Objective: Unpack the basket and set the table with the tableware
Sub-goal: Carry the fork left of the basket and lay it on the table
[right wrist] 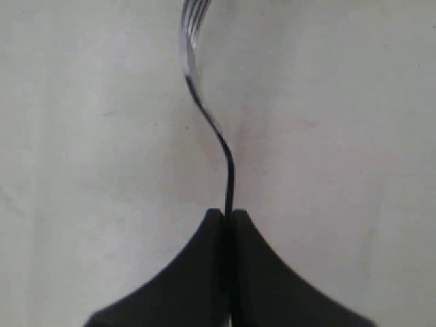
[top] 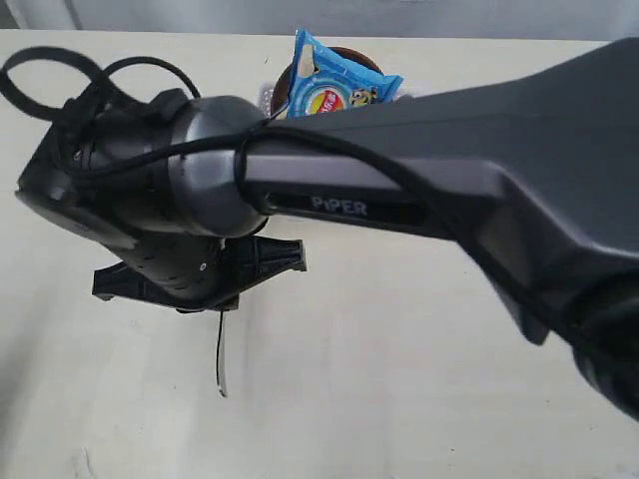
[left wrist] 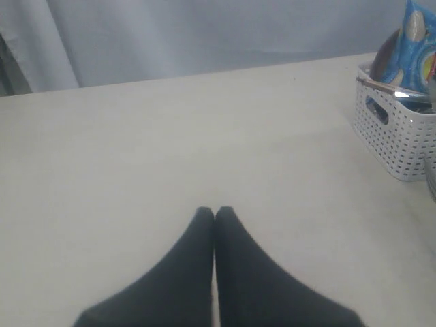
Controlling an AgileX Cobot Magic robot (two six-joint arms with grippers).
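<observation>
Right wrist view: 1 fork (right wrist: 204, 109) clamped in R claw (right wrist: 228, 216); L claw (left wrist: 215, 212) together.

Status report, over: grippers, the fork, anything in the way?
Right gripper shut on fork handle, tines out over bare table. Left gripper shut, empty, apart from basket. Chip bag sits in basket; nothing under the fork.

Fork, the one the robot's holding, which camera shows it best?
The right wrist view: the fork shows clearly, prongs and curved handle, its end pinched in the shut right tool. The exterior view shows only a thin sliver of the fork hanging below the tool. The left wrist view does not show it.
</observation>
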